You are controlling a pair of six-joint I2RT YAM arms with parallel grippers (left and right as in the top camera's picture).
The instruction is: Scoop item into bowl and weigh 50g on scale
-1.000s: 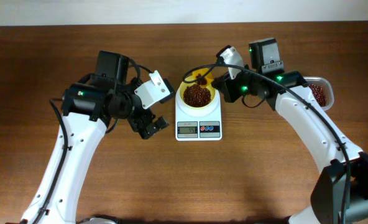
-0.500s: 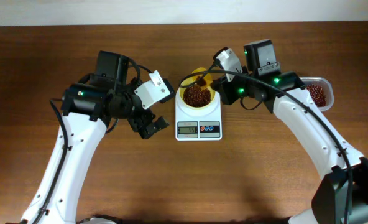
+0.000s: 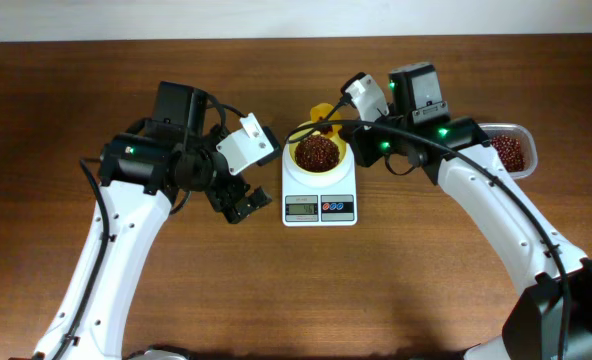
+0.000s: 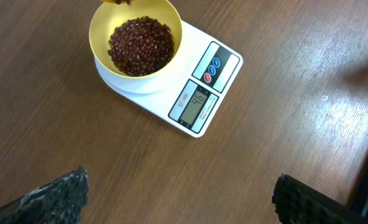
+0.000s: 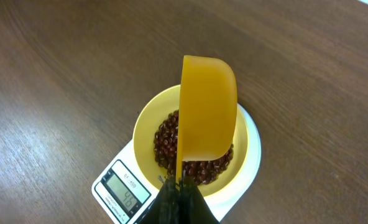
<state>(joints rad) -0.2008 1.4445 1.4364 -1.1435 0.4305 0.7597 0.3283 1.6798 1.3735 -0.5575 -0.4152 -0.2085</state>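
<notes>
Tipping under way: r. gripper (image 5: 179, 190), clamped on bright-yellow plastic scoop (image 5: 206, 106), has rolled it edge-on over pale-yellow round bowl (image 5: 143, 134) of dark red-brown beans (image 4: 140, 45) on white digital scale (image 4: 143, 87) nr far edge; display (image 4: 199, 102) approx 46, top-up likely; l. gripper (image 4: 178, 199) spread, empty.

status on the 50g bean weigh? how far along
Done: the bowl sits on the scale with a heap of beans in it. In hand: the right gripper holds the scoop tipped on edge over the bowl; the display seems to read about 46. Left: a few more grams from the tub, which has beans in it. The left gripper is open beside the scale.
</notes>
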